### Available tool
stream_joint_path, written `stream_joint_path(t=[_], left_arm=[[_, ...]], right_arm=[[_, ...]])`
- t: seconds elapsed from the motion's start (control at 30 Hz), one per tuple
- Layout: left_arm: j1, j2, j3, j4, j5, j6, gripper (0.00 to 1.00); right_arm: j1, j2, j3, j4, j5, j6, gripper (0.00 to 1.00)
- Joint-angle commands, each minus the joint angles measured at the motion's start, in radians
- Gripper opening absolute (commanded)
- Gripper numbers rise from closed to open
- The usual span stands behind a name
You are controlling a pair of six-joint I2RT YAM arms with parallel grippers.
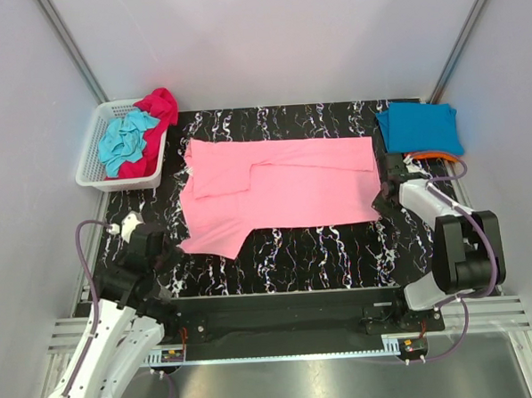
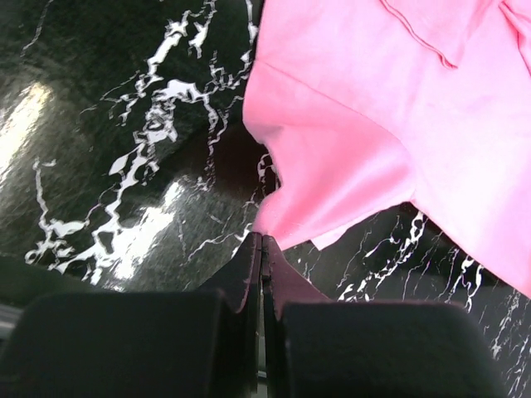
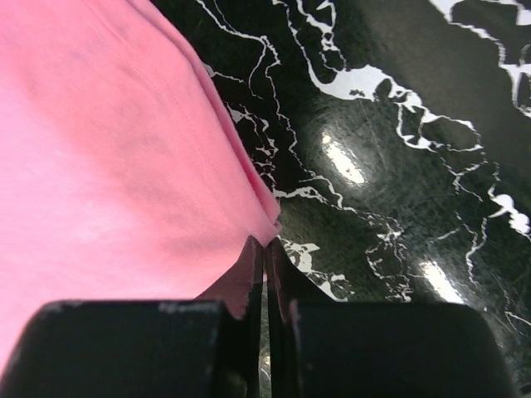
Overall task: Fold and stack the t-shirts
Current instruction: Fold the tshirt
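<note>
Top view from high above and behind the two arms [image 1: 120, 305], looking down on the whole black marbled table [image 1: 322, 249]; left wrist view very close and low, facing past the left gripper [image 2: 260, 240] to the near-left corner of the pink t-shirt [image 2: 348, 157]; right wrist view equally close, past the right gripper [image 3: 267, 245], at the shirt's right corner; shirt and table shared by all three.

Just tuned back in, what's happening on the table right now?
Both arms are on the pink t-shirt, lying partly folded on the table. The left gripper is shut at its near-left corner, the right gripper at its right edge, each apparently pinching fabric. A folded blue t-shirt sits on an orange t-shirt at far right; a teal t-shirt and a red t-shirt wait in the basket.
</note>
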Motion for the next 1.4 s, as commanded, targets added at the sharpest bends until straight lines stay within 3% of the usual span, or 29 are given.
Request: stream_joint_path(t=[0.0, 0.3, 0.63, 0.93, 1.37], left_arm=[[-0.003, -0.04, 0.057, -0.067, -0.068, -0.042, 0.0], [-0.003, -0.016, 0.146, -0.097, -0.107, -0.058, 0.0], [-0.003, 0.306, 0.334, 0.011, -0.157, -0.002, 0.0], [0.01, 0.616, 0.535, 0.07, -0.214, 0.039, 0.0], [0.139, 0.932, 0.751, 0.153, -0.191, 0.127, 0.0]], right_arm=[[-0.003, -0.071, 0.034, -0.048, 0.073, 0.022, 0.0], [-0.003, -0.12, 0.055, -0.071, 0.082, 0.024, 0.0], [-0.003, -0.049, 0.172, -0.071, 0.073, 0.01, 0.0], [-0.003, 0.124, 0.322, -0.061, 0.044, 0.004, 0.0], [-0.007, 0.368, 0.491, -0.016, 0.043, -0.015, 0.0]])
